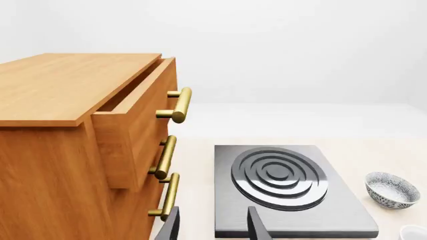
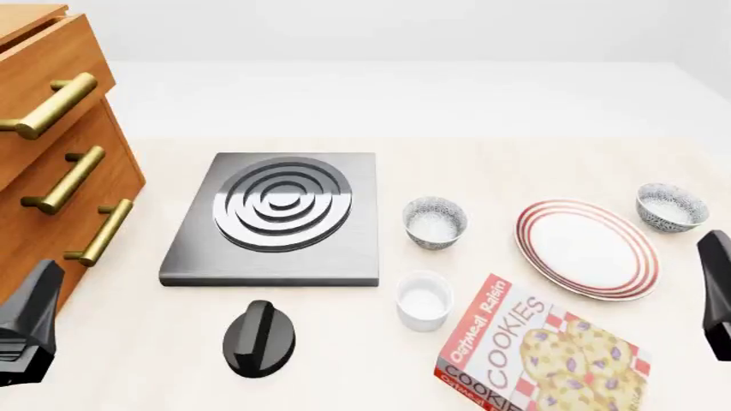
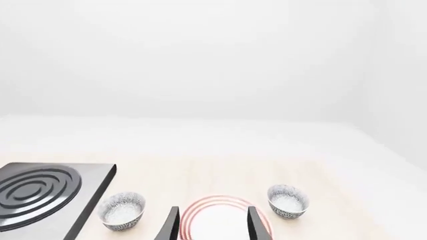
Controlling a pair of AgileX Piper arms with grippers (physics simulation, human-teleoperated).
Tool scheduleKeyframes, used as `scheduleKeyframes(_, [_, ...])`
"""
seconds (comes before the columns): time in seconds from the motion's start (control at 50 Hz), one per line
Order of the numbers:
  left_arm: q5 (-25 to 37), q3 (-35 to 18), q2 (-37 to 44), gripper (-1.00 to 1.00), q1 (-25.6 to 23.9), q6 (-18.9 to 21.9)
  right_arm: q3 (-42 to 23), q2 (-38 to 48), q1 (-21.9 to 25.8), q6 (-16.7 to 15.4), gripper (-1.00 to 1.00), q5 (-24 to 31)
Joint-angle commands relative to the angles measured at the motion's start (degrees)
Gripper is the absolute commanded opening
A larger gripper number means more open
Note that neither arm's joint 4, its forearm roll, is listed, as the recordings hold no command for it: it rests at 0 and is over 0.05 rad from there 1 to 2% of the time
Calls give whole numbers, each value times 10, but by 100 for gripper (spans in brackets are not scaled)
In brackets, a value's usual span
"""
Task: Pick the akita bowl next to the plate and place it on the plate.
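The plate (image 2: 586, 248), white with red rings, lies on the table at the right. One akita bowl (image 2: 670, 206) stands just off the plate's far right rim. A second, alike bowl (image 2: 436, 222) sits between the plate and the stove. In the right wrist view the plate (image 3: 223, 222) shows between the fingers, with the near akita bowl (image 3: 288, 201) beside it. My right gripper (image 3: 211, 226) is open and empty, low at the front right edge (image 2: 717, 295). My left gripper (image 1: 213, 227) is open and empty at the front left (image 2: 27, 325).
A wooden cabinet (image 2: 51, 145) with brass handles stands at the left, its top drawer partly out. A dark stove plate (image 2: 277, 218) lies beside it. A black knob (image 2: 259, 338), a white ramekin (image 2: 424, 300) and a cookie box (image 2: 537, 360) lie along the front.
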Motion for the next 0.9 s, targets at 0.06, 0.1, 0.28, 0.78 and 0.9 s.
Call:
scheduleKeyframes(0.06, [0, 0, 0, 100, 0, 0, -10, 28, -3, -10, 100, -23])
scheduleKeyframes(0.1, [0, 0, 0, 100, 0, 0, -10, 33, -2, -11, 100, -28])
scheduleKeyframes(0.28, [0, 0, 0, 100, 0, 0, -13, 79, -6, -11, 100, -68])
scheduleKeyframes(0.78, [0, 0, 0, 100, 0, 0, -32, 207, -28, -19, 100, -168])
scheduleKeyframes(0.9, [0, 0, 0, 100, 0, 0, -37, 222, -30, -22, 100, -180])
